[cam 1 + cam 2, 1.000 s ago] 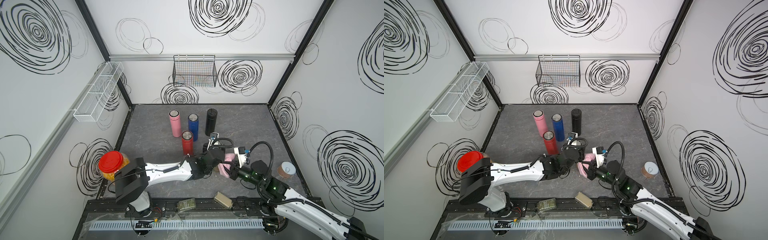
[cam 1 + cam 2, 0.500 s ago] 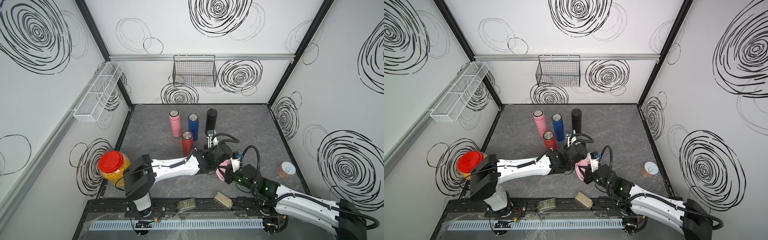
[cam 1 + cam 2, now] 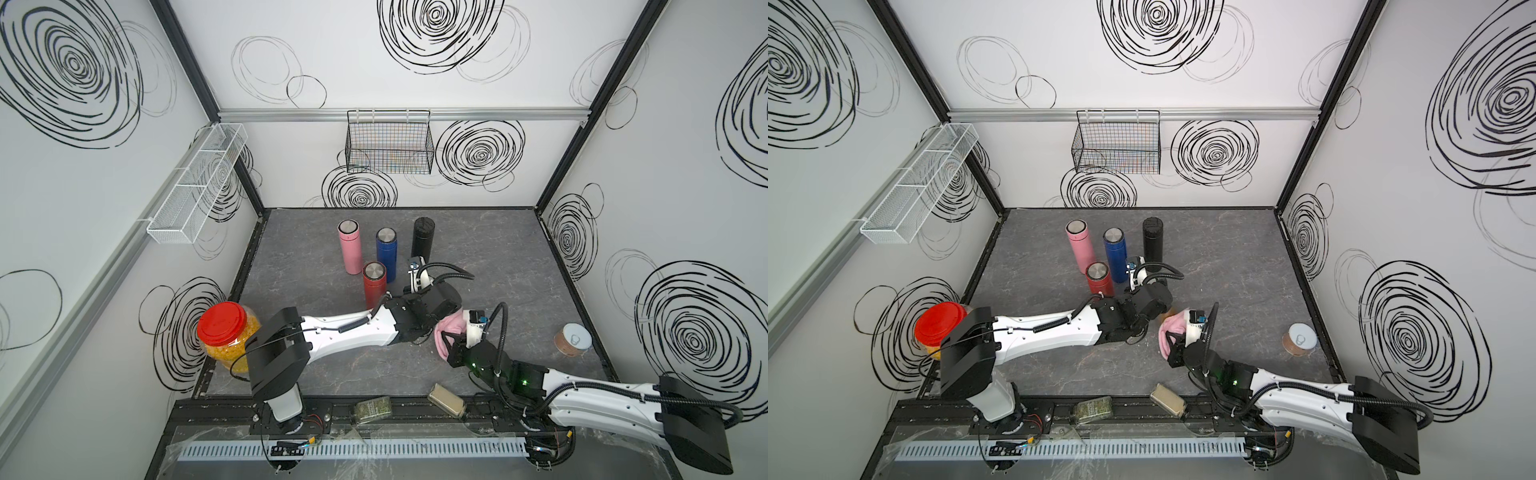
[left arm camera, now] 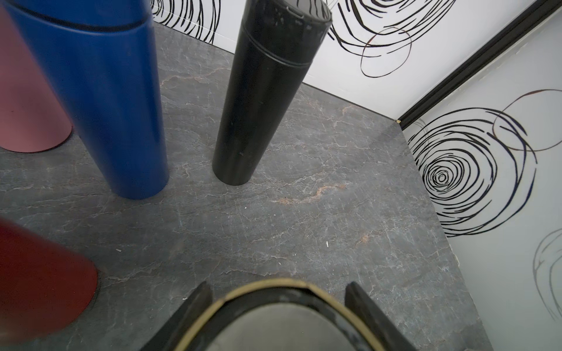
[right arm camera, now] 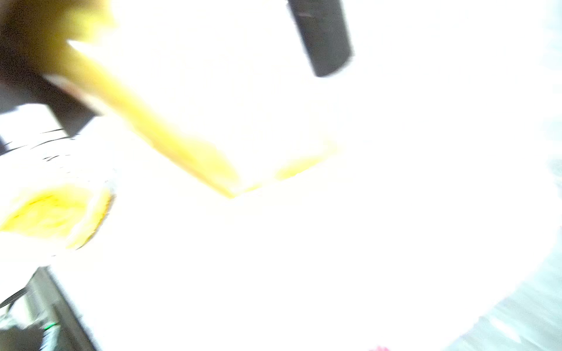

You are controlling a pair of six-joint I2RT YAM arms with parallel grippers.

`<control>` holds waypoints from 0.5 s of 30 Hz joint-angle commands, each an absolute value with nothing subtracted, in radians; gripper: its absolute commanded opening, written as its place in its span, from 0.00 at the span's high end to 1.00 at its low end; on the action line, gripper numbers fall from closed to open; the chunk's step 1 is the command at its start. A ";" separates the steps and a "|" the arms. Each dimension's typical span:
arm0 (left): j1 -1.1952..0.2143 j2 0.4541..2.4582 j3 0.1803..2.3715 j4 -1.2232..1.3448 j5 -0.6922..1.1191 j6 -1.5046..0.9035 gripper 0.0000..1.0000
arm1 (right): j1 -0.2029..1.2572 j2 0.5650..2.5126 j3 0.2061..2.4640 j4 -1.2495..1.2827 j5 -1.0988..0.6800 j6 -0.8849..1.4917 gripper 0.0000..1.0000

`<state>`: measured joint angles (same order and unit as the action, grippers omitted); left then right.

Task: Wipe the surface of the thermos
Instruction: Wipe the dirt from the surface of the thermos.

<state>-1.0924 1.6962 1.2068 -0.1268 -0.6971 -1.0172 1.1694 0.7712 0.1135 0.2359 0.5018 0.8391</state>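
My left gripper [image 4: 279,299] is shut on the thermos [image 4: 279,322]; its gold-rimmed grey top sits between the two dark fingers [image 4: 199,301]. In both top views the left gripper [image 3: 424,328] [image 3: 1138,328] hides that thermos, save a small orange sliver [image 3: 1170,311]. My right gripper [image 3: 451,347] [image 3: 1173,347] is shut on a pink cloth [image 3: 451,328] [image 3: 1173,326] pressed beside the left gripper. The right wrist view is washed out white, with a yellow streak [image 5: 182,146] and a pink speck of cloth [image 5: 378,349].
Pink [image 3: 349,247], blue [image 3: 387,253], black [image 3: 423,239] and red [image 3: 374,286] bottles stand just behind the left gripper. A red-lidded jar [image 3: 222,328] sits at the left edge. A can stands to the right. Two small jars [image 3: 372,409] [image 3: 446,401] lie at the front edge.
The right arm has dropped and stretched out low, keeping the pink cloth against the left gripper's load. The left arm has reached slightly farther toward the bottles.
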 commanded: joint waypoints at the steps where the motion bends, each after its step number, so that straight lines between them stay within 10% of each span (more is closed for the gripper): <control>1: -1.081 1.664 1.204 -0.105 -0.717 -1.057 1.00 | 1.193 0.666 0.130 0.060 0.663 0.949 1.00; 15: -1.089 1.674 1.227 -0.083 -0.684 -1.055 1.00 | 1.197 1.156 0.271 0.680 0.509 0.682 1.00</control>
<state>-1.0824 1.6962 1.2064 -0.1303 -0.6895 -1.0451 1.1908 1.0721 0.2462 0.5419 0.5308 0.6884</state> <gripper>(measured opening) 0.676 0.086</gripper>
